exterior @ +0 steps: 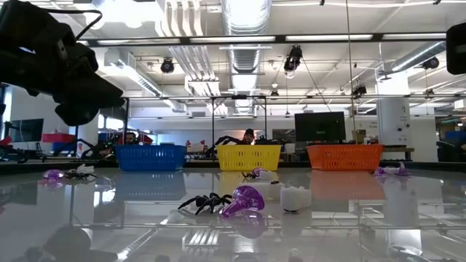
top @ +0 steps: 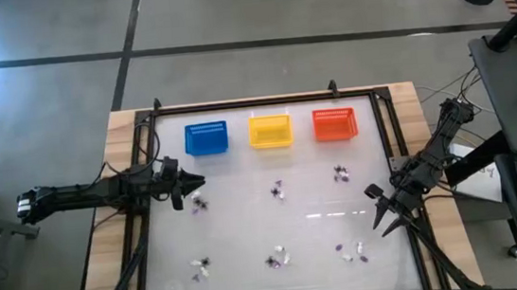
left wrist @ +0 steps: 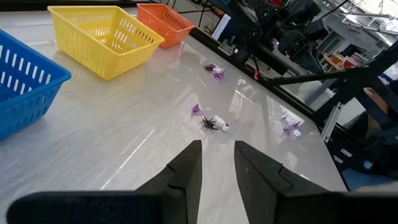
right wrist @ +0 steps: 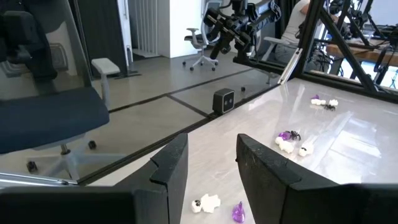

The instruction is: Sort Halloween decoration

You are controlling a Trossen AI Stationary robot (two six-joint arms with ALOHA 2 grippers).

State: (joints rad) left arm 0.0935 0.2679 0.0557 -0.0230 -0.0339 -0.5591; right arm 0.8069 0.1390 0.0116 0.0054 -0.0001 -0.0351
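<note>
Nothing is sorted yet: the Halloween decoration (top: 275,192) lies scattered in small clusters across the counter (top: 248,232), and the blue basket (top: 205,138), yellow basket (top: 270,130) and orange basket (top: 334,124) along the far edge look empty. The left end effector (top: 196,182) hovers at the left side, just beside one cluster, fingers parted and empty. The right end effector (top: 381,219) hangs at the right edge, also spread and empty. The picking seems about to start; the left needs to drop onto one tiny piece.
</note>
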